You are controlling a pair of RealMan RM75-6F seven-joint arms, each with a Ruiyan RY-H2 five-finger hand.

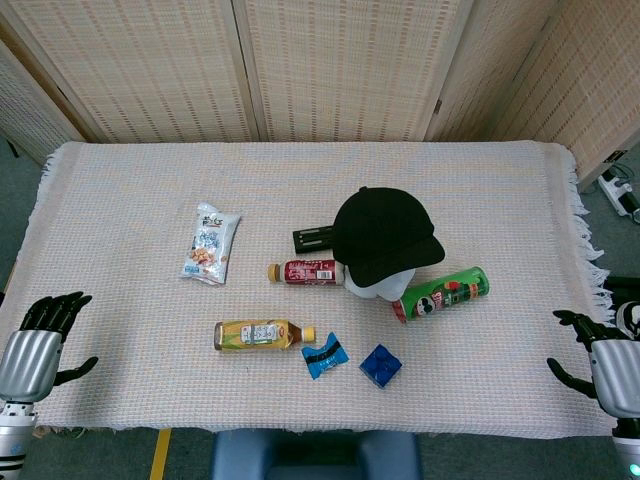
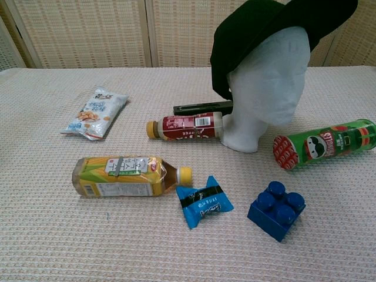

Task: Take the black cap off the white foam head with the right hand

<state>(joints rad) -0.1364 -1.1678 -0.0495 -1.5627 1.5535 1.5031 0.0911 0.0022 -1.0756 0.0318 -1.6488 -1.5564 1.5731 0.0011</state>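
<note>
Centrally, one table (image 1: pixel 120 170) carries one head (image 2: pixel 264 88) wearing one cap (image 2: pixel 258 29). One can (image 2: pixel 326 143) lies at 4 o'clock; two bottles (image 2: pixel 185 126) at 9 and 7; one block (image 2: pixel 277 210) at 6. Left hand (image 1: pixel 40 345) and right hand (image 1: pixel 605 360): fingers spread, empty.

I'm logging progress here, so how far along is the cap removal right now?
Nothing looks done yet: the black cap sits on the white foam head, which stands upright on the table. Nothing is in hand either; the right robot hand is open at the table's near right edge, apart from the cap, and the left robot hand is open too. Reaching, gripping and lifting the cap all remain.
</note>
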